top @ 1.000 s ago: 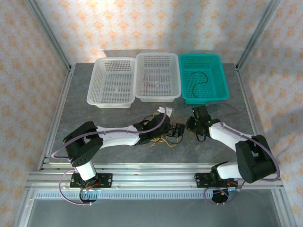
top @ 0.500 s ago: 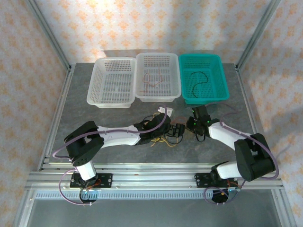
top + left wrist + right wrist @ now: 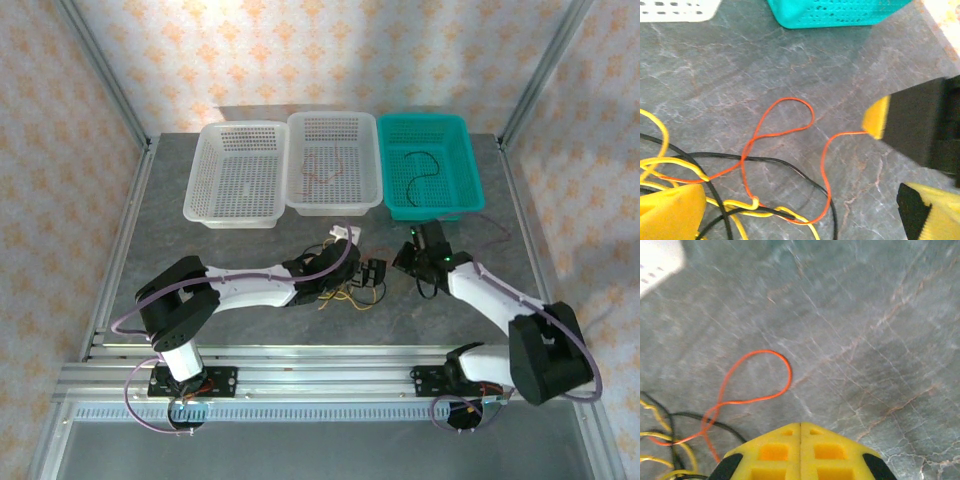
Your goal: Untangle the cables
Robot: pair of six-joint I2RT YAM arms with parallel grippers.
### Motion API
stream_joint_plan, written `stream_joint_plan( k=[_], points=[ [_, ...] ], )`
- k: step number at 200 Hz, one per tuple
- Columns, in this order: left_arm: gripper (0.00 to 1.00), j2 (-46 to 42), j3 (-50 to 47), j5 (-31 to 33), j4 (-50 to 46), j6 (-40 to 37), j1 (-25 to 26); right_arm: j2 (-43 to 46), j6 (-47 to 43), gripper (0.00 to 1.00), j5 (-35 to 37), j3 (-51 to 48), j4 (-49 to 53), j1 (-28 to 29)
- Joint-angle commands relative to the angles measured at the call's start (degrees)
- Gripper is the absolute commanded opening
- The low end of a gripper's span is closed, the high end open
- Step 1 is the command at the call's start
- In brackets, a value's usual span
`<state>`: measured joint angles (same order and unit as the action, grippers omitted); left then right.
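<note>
The cables lie in a tangle [image 3: 340,292] on the grey table between the two arms. In the left wrist view an orange cable [image 3: 790,99] loops over a black cable [image 3: 780,161] and a yellow cable [image 3: 740,204]. My left gripper [image 3: 800,220] hangs open over this knot, a finger on each side [image 3: 365,275]. My right gripper [image 3: 800,424] is shut, its yellow pads pressed together. The orange cable's end runs straight into its fingertip [image 3: 875,125]. The orange loop [image 3: 762,351] lies on the table just ahead of the right gripper [image 3: 408,257].
Three baskets stand in a row at the back: a white basket [image 3: 240,127] on the left, a white basket [image 3: 333,116] holding a pinkish cable [image 3: 322,170], and a teal basket [image 3: 423,118] holding a black cable [image 3: 425,170]. Metal frame posts rise at both sides.
My right gripper has closed on the orange cable's end, and its arm has shifted slightly to the right. The left arm has stayed in place, open.
</note>
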<state>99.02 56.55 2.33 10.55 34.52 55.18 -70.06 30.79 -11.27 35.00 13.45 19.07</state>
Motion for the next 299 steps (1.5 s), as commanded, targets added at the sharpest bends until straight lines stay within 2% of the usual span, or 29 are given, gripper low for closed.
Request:
stream_joint_plan(
  k=[1,64,116,175,237,299],
  points=[
    [0.99,-0.85,1.01,3.62,-1.40,1.07,-1.24,5.40,-1.57,0.00,3.96,3.14,2.22,0.37],
    [0.99,2.69,3.13,4.60,-3.63,1.50,-2.72,14.92,-7.14,0.00,1.68,7.71,3.10,0.80],
    [0.99,6.45,5.01,5.65,-7.12,0.88,-2.68,21.72,-12.24,0.00,-4.16,11.43,-0.11,1.00],
    [0.99,8.42,4.60,6.79,-8.06,0.80,-2.27,24.17,-14.06,0.00,-11.52,16.17,-3.46,1.10],
    [0.99,9.80,3.55,7.24,-7.91,1.13,-2.09,25.83,-17.19,0.00,-12.56,23.91,-2.33,1.06],
    [0.99,9.69,2.10,7.77,-7.21,1.55,-1.66,25.77,-21.43,0.00,-8.70,31.97,2.13,1.06]
  ],
)
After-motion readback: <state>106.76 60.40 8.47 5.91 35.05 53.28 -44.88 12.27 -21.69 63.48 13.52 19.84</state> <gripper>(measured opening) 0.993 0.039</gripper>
